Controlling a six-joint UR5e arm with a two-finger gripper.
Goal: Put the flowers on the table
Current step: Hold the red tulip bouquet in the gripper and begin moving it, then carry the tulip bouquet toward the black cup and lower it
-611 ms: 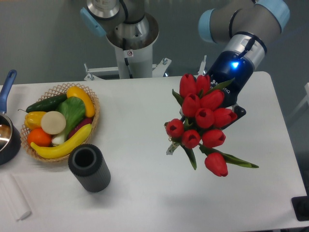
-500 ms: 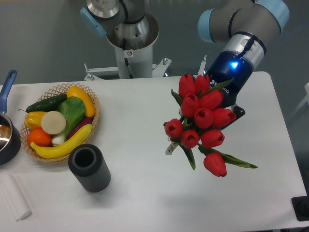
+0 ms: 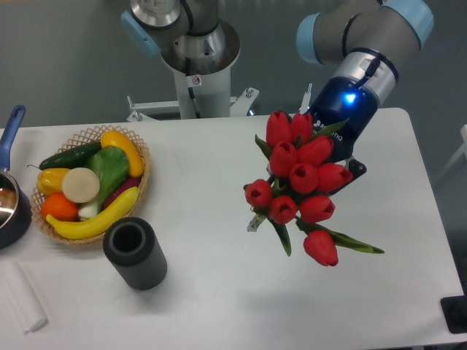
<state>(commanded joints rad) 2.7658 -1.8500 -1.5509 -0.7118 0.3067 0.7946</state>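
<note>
A round wicker basket (image 3: 143, 177) sits at the left. It is full of pretend food: a yellow banana (image 3: 93, 217), an orange (image 3: 58, 207), a green cucumber (image 3: 69, 154) and a white onion (image 3: 80, 184). Just in front stands a dark grey tube (image 3: 134, 254). A pot (image 3: 10, 211) with a blue handle (image 3: 10, 127) peeks in at the left edge. A white block (image 3: 20, 297) lies near the corner.

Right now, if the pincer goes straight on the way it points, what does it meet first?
Probably nothing on the table; it points nearly level, high above it. Depth is unclear.

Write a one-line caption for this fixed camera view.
Gripper holds red tulips above the white table.
</note>
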